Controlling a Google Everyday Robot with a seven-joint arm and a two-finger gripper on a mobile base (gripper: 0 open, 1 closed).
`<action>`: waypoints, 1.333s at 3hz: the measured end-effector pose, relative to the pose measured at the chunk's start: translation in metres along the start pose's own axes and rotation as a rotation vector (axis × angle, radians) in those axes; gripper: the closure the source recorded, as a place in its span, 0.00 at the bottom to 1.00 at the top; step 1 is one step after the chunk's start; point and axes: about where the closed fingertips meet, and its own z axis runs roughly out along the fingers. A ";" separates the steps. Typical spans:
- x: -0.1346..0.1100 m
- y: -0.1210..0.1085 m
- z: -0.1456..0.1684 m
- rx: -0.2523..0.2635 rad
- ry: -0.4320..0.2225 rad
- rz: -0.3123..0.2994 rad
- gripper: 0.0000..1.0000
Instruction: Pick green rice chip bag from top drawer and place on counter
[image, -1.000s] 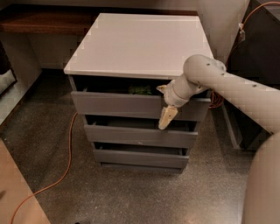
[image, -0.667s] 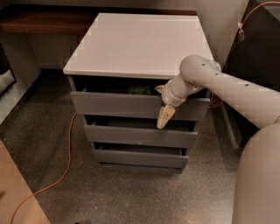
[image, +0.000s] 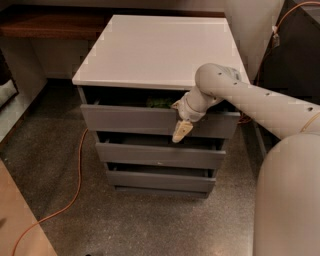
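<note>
— Where is the gripper (image: 181, 131) now?

— Hanging nose-down just in front of the top drawer (image: 125, 120), right of the middle. Its tip reaches the dark gap above the second drawer (image: 155, 155). It holds nothing, and from here I cannot tell whether it is spread or closed.

— And the green rice chip bag (image: 160, 103)?

— Inside the top drawer, toward the middle. Only a sliver of green shows in the slot between the drawer front and the edge of the counter (image: 160, 50). The rest of that drawer is in shadow, so I can't say what else it holds.

— So what does the reach need?

— I'd say the gripper is well placed to grip the top drawer's front. It should close on the drawer front, pull the drawer further open, move left over the green, and then come down into the slot. The opening looks narrow under the counter's overhang, so widening it first seems wise. A crinkly pouch probably wants a pinch at its upper edge.

— And the lower drawers?

— Both stand slightly proud, and their insides are dark. The counter top is bare white.
</note>
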 end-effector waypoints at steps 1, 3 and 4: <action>-0.003 0.008 0.000 -0.018 0.011 0.004 0.48; -0.016 0.059 -0.022 -0.022 -0.001 0.026 0.99; -0.020 0.094 -0.025 -0.038 -0.004 0.044 1.00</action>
